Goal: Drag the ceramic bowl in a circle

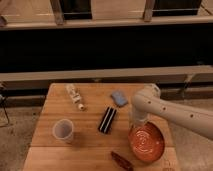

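The gripper [135, 126] sits at the bowl's [146, 142] left rim, right of the black bar [107, 119]; jaw state cannot be told.

The wooden desk [90, 142] carries a translucent whitish cup [63, 130] at near left and a small white bottle [74, 95] lying at far left. A black ribbed slab [107, 119] lies in the middle, a blue pad [119, 98] farther back. The ceramic bowl [146, 142] sits at near right, the pincer [136, 123] down at its far rim. A reddish-brown item [122, 161] lies at the near edge.
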You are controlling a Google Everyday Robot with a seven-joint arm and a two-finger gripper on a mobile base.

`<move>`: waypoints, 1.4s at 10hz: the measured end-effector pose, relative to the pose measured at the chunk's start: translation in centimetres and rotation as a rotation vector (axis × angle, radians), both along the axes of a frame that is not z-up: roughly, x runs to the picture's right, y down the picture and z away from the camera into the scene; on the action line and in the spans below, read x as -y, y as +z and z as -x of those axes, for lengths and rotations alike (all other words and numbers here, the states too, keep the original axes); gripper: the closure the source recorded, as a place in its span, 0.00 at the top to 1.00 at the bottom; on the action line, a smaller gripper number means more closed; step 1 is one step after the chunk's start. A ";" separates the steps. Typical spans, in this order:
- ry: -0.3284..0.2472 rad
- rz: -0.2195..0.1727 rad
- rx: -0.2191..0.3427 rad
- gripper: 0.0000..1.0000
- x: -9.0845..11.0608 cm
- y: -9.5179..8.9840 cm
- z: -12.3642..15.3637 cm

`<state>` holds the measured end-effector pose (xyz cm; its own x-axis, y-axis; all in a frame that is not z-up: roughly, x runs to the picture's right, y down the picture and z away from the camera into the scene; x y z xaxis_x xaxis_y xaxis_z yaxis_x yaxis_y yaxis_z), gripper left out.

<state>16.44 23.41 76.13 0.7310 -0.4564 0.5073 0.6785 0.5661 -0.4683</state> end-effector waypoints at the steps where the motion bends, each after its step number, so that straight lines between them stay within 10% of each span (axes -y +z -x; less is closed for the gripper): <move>1: 0.008 0.007 -0.007 0.00 0.8 0.7 -0.8; 6: -0.026 0.020 0.007 0.00 5.0 4.7 -0.2; 14: -0.182 0.022 0.192 0.00 5.7 5.3 13.6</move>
